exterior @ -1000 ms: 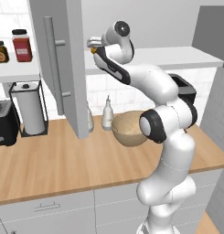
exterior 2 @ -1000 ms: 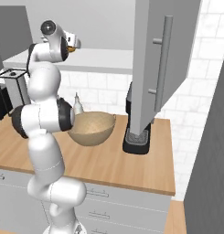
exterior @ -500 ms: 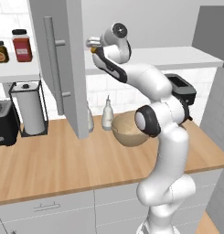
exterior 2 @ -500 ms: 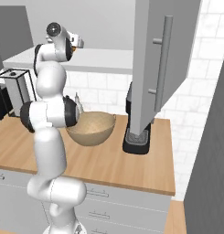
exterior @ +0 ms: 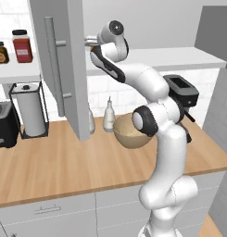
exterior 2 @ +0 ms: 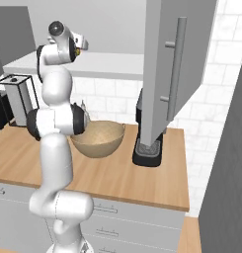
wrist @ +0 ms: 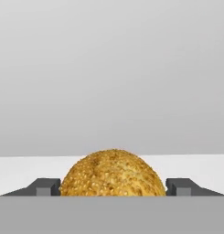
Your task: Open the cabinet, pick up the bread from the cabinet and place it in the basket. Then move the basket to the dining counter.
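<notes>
Bread (wrist: 113, 173) low at bottom centre of the hand view, seeded dome between the two finger tips (wrist: 45, 187) — gripper (wrist: 113, 189) parted around it, contact impossible to tell — in the left base view, cabinet (exterior: 64, 69) door open at upper left, basket (exterior: 131, 133) at mid-frame.

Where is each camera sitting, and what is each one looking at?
Left base view: sits behind the arm on its left, looking forward and down at the wood worktop, the open cabinet door and the basket; the white arm rises at the right.
Right base view: sits behind on the right, facing the same scene; the arm rises at the left.
Hand view: sits on the hand, looking along the gripper at the bread between its fingertips.
Both base views share the basket, cabinet and arm.
</notes>
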You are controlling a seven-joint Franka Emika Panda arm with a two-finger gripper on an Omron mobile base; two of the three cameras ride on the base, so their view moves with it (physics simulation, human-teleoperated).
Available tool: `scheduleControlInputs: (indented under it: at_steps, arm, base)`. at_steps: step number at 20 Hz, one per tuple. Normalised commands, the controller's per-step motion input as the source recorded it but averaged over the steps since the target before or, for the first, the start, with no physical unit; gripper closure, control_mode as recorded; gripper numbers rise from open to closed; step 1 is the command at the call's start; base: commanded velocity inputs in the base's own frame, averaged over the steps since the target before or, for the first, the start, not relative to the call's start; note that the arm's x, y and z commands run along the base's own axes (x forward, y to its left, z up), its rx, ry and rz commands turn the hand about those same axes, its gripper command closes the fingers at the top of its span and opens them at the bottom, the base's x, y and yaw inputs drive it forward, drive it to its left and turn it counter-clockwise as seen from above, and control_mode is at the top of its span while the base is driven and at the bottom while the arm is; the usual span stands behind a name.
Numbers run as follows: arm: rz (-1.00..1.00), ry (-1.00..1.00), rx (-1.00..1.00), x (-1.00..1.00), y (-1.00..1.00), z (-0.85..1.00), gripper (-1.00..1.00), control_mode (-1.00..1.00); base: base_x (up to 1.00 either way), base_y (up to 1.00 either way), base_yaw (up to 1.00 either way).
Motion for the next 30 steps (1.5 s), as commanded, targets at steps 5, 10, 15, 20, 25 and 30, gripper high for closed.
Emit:
scheduleControlInputs:
  at_steps: [5,10,15,20,25,30]
  arm:
    - [0.0,-0.02,-0.02,-0.13,0.13,-0.15,1.0,-1.0]
    - [0.0,-0.16,-0.11,-0.74,0.25,0.0,1.0,-1.0]
    - [-0.01,-0.13,-0.1,-0.99,0.13,0.0,1.0,-1.0]
    - [-0.04,-0.06,-0.05,-1.0,0.0,0.01,1.0,-1.0]
    - [-0.07,0.0,0.0,-1.0,-0.06,0.06,1.0,-1.0]
    - [-0.07,0.0,0.0,-1.0,-0.18,0.04,1.0,-1.0]
  base:
    - [0.0,0.0,0.0]
    - [0.0,0.0,0.0]
    - [0.0,0.0,0.0]
    - [0.0,0.0,0.0]
    - [0.0,0.0,0.0]
    - [0.0,0.0,0.0]
